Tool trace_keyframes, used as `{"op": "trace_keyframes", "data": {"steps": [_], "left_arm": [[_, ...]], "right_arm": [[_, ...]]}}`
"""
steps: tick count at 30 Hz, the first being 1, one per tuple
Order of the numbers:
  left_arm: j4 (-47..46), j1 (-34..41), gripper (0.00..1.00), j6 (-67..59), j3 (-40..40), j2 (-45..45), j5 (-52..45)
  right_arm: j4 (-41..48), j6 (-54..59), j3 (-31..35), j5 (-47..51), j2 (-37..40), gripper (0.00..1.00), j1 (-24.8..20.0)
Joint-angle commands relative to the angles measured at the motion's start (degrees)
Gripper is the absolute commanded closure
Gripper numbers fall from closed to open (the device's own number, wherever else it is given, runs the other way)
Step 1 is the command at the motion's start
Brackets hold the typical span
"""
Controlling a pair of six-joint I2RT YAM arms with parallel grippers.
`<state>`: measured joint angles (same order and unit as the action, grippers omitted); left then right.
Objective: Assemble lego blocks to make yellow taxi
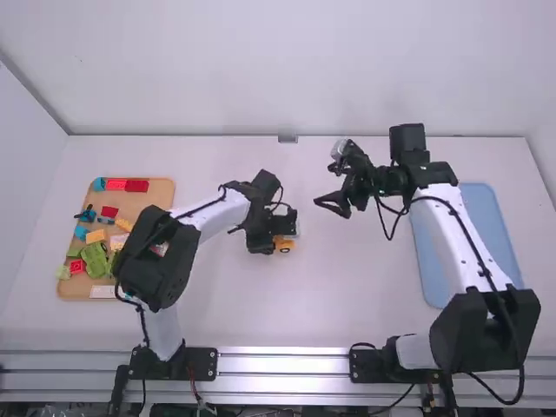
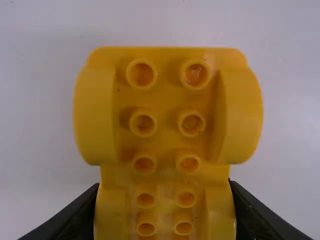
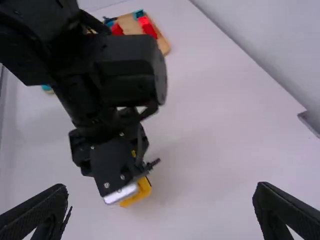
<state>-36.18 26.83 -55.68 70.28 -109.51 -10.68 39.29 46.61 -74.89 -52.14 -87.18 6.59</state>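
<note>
"One yellow studded piece [image 2: 167,102], where?"
"Clamped by the left gripper [image 1: 282,234], near the middle of the white table [image 1: 339,295]."
"And the right gripper [image 1: 332,208]?"
"Nearby, fingers spread; a tan tray [image 1: 130,204] of blocks [image 1: 95,259] lies left, a blue tray [image 1: 497,230] right."

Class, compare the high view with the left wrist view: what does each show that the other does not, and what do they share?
High view: the brown tray with colored blocks, the blue tray and the right tool. Left wrist view: hollow studs and rounded sides of the yellow piece. Both: that yellow piece, held by the left tool, and the white table.
</note>
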Motion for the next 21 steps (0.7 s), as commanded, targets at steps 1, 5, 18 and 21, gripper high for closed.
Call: {"op": "trace_keyframes", "data": {"steps": [1, 5, 18, 21], "left_arm": [[0.7, 0.6, 0.60, -1.8, -2.4, -1.0, 3.2], [4.2, 0.6, 0.50, -4.0, -5.4, -1.0, 2.6], [7.9, 0.2, 0.01, 3.0, -6.1, 1.4, 4.2], [5.7, -0.8, 0.01, 6.3, -3.2, 3.3, 4.1]], "right_arm": [[0.2, 2.0, -1.2, -1.0, 0.3, 0.02, 0.6], [0.4, 3.8, -1.1, -1.0, 0.3, 0.01, 1.4], [-3.2, 1.9, -1.1, -1.0, 0.3, 0.01, 3.7], [-5.6, 0.6, -1.1, -2.1, 0.3, 0.02, 4.6]]}}
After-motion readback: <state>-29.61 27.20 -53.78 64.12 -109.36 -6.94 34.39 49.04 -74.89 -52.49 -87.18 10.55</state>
